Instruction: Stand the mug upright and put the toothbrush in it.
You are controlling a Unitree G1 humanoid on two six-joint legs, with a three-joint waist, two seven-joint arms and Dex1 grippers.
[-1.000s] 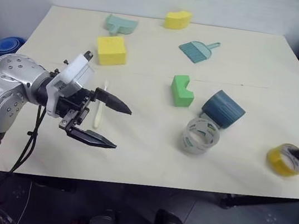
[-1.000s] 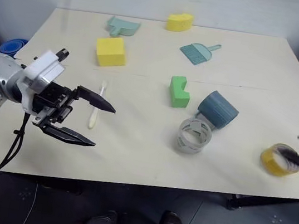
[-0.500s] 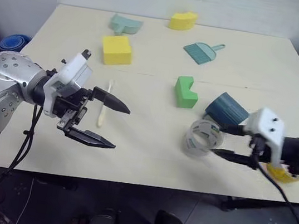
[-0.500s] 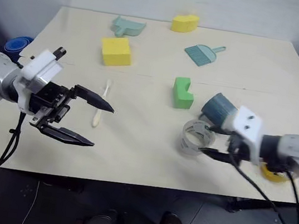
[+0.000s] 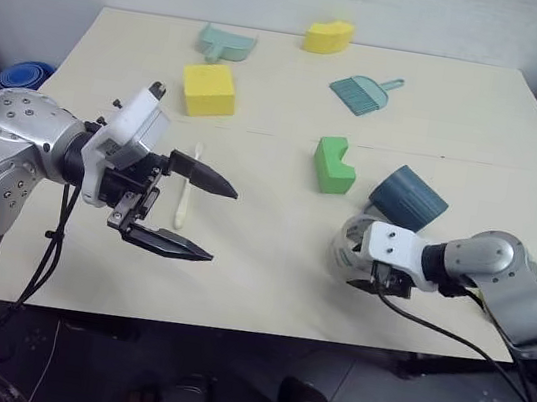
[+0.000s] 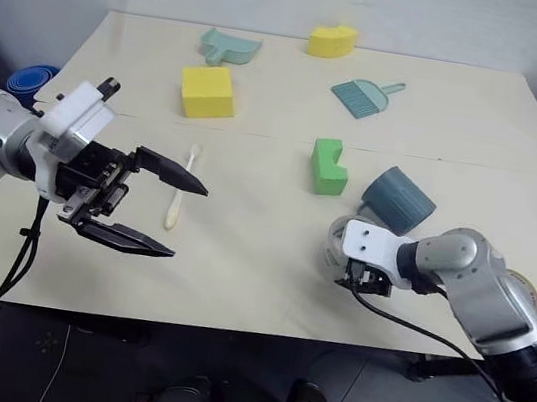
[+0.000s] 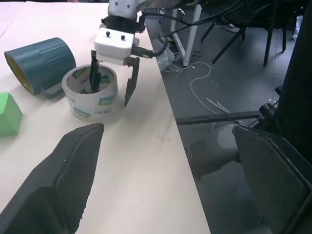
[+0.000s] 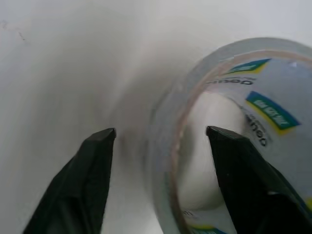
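Our left gripper [image 5: 195, 215] hovers over the table's [image 5: 257, 280] left part, fingers spread wide and empty. Just beyond it lies the toothbrush [image 5: 187, 186], flat, its long axis running near to far with the bristle head at the far end; the upper finger crosses in front of it. Right of the green block [image 5: 334, 164] the mug [image 5: 408, 198] lies on its side, its mouth turned toward the far left, the yellow inside barely visible. Our right gripper [image 7: 113, 84] stands parted astride the wall of the clear tape roll [image 7: 90, 92], one finger inside the ring, one outside, not clamped.
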